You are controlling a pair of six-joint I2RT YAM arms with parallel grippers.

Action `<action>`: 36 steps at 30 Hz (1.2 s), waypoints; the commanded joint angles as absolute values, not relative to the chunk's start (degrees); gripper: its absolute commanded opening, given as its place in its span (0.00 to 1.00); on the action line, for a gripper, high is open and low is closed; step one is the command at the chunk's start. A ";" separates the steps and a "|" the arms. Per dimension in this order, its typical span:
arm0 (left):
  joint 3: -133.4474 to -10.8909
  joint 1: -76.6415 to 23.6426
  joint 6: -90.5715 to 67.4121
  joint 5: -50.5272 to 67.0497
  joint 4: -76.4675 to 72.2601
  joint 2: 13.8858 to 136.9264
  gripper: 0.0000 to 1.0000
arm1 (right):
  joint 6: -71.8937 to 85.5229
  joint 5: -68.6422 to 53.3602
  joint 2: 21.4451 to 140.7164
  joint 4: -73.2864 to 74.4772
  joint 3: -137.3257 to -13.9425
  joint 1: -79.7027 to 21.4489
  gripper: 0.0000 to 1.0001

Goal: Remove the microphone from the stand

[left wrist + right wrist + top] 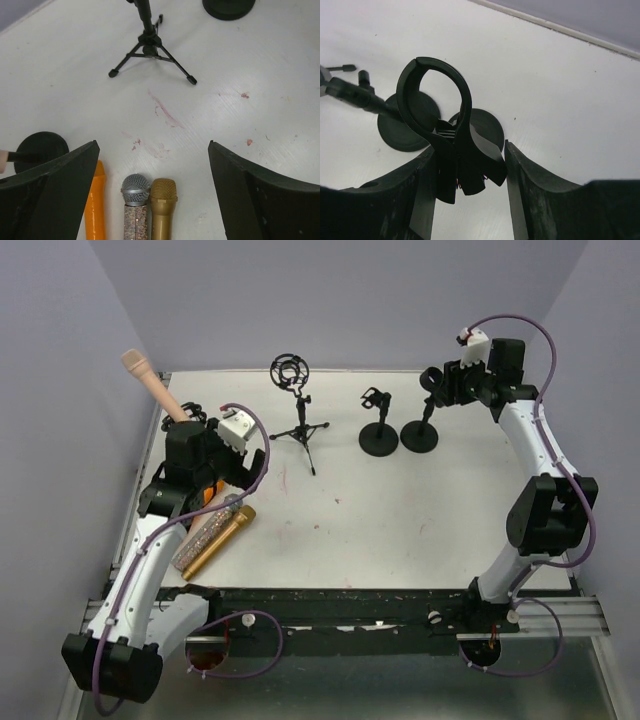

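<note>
— What does the overhead view show?
— The pale pink microphone [150,385], tilted in its black stand [186,421] at upper left, near the white table [400,520] edge.
— And the wrists?
— The left gripper [152,145] points more sideways than down, fingers spread wide over an orange microphone [95,205], a glittery silver microphone [136,205] and a gold microphone [163,205] lying side by side. The right gripper [470,147], reaching far to the upper right, pinches a black ring-shaped clip [455,145].
— Room?
— Open tabletop between the arms.

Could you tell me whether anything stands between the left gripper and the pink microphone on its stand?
Nothing visible does: the pink microphone leans in its stand right beside the open left gripper.
</note>
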State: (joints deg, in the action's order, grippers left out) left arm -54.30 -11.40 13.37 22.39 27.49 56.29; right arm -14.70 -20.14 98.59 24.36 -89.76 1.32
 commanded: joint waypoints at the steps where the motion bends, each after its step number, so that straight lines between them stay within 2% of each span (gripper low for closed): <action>1: -60.54 -11.69 6.60 14.50 29.96 51.59 0.98 | -11.78 -15.82 102.12 19.68 -93.95 2.99 0.24; 4: -63.97 -10.73 3.88 12.32 31.29 50.89 0.98 | -11.43 -17.48 101.43 20.83 -93.69 3.08 0.56; 8: -72.05 -7.39 0.28 2.23 33.39 52.55 0.99 | -10.90 -21.26 98.36 22.67 -93.78 2.99 0.80; 10: -75.48 -4.23 -4.37 -4.11 33.84 53.78 0.98 | -10.11 -22.76 96.51 23.03 -93.87 2.99 0.86; 17: -83.48 3.95 -11.06 -10.37 34.45 63.00 0.99 | -6.60 -26.36 90.53 22.94 -91.58 2.99 0.91; 27: -91.93 10.98 -14.41 -4.84 36.03 76.01 0.99 | -5.45 -31.54 84.29 23.29 -87.28 3.08 0.92; 36: -93.78 12.39 -14.94 -2.20 35.86 82.44 0.98 | -3.25 -44.11 84.37 21.97 -88.06 2.73 0.92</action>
State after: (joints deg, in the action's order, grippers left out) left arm -92.44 11.60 -13.39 -4.16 35.83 80.51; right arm -5.54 -37.23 84.82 22.98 -87.07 2.74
